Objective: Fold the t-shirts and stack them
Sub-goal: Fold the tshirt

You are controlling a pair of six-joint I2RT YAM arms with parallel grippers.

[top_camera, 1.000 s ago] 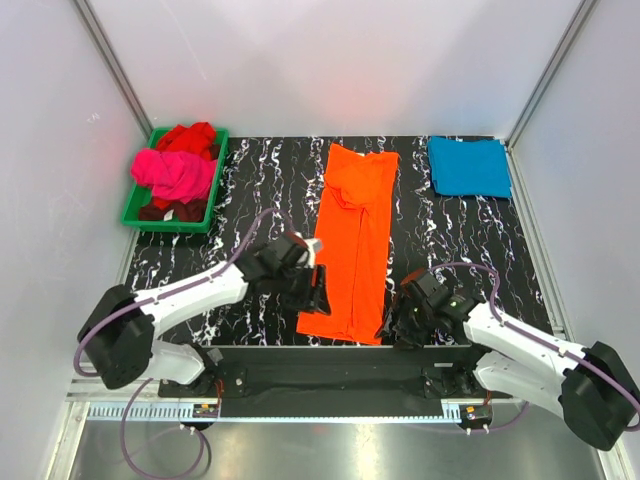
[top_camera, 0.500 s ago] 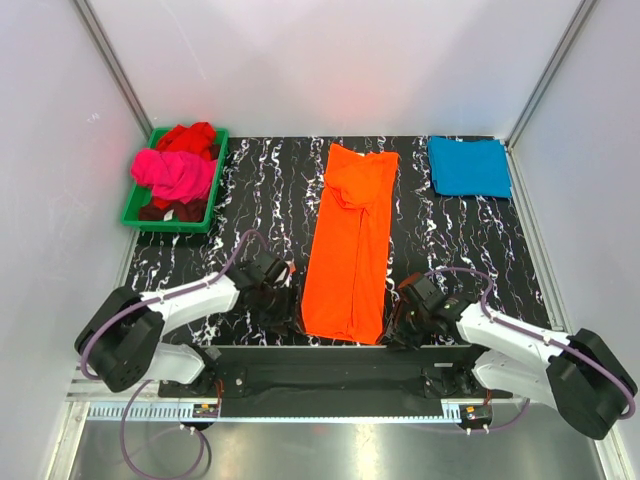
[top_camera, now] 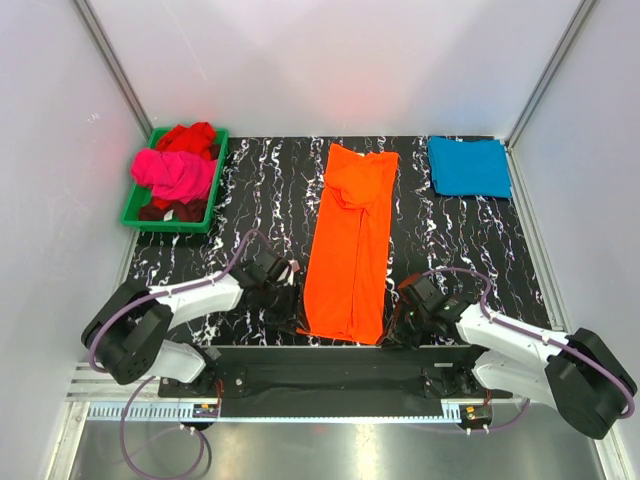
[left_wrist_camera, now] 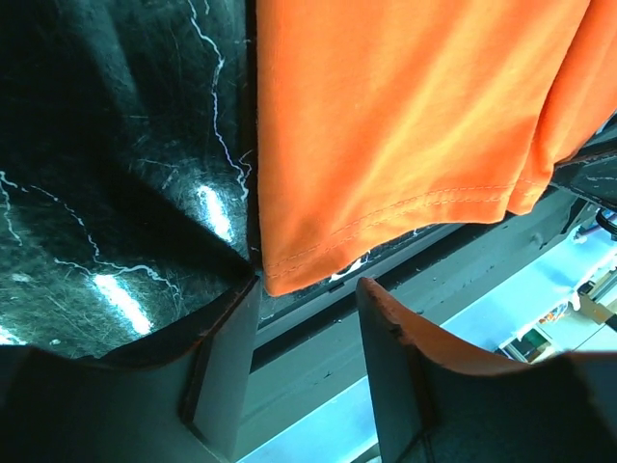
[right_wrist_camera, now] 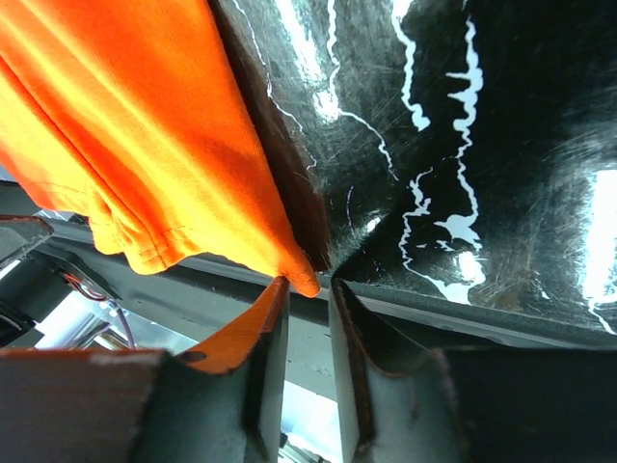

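The orange t-shirt (top_camera: 350,250) lies folded into a long strip down the middle of the black marbled table. My left gripper (top_camera: 292,320) is at its near left corner. In the left wrist view it (left_wrist_camera: 308,285) is open, with the orange hem corner (left_wrist_camera: 289,270) just at the fingertips. My right gripper (top_camera: 392,328) is at the near right corner. In the right wrist view it (right_wrist_camera: 307,285) has a narrow gap between the jaws, with the tip of the orange corner (right_wrist_camera: 307,280) at its mouth, not clamped. The teal-blue t-shirt (top_camera: 470,167) lies folded at the back right. The magenta-pink t-shirt (top_camera: 175,172) and red t-shirt (top_camera: 190,137) lie crumpled in the tray.
A green plastic tray (top_camera: 165,226) stands at the back left corner. The table's near edge and the metal rail of the arm bases (top_camera: 340,355) run directly under both grippers. White walls close the left, right and back sides.
My left gripper moved off the shirt's left edge, down to the near left corner. The shirt's near end lies about as wide as before. The right gripper shifted only slightly.
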